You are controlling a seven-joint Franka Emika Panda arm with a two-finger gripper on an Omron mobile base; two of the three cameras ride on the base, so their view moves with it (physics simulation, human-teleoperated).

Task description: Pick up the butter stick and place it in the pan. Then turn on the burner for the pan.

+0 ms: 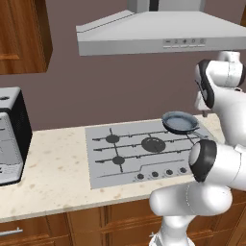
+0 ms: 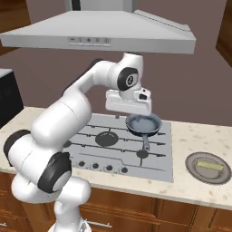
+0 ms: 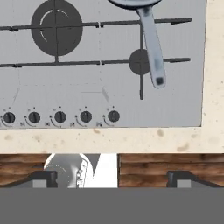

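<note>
The jaws point(image 3: 112, 180) are spread fully wide and hold nothing, poised above the stove's knob row point(image 3: 60, 117). The butter stick point(image 2: 209, 166) lies, apparently untouched, on a grey plate point(image 2: 195, 171) on the tabletop point(image 2: 190, 136), well apart from the pan point(image 2: 143, 124), which is set on a rear burner ready to receive it.

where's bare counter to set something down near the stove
Widest bare patch: the counter between the toaster and the cooktop. A smaller strip lies between the cooktop's right edge and the plate holding the butter stick. The back right burner is taken up by the pan.
</note>
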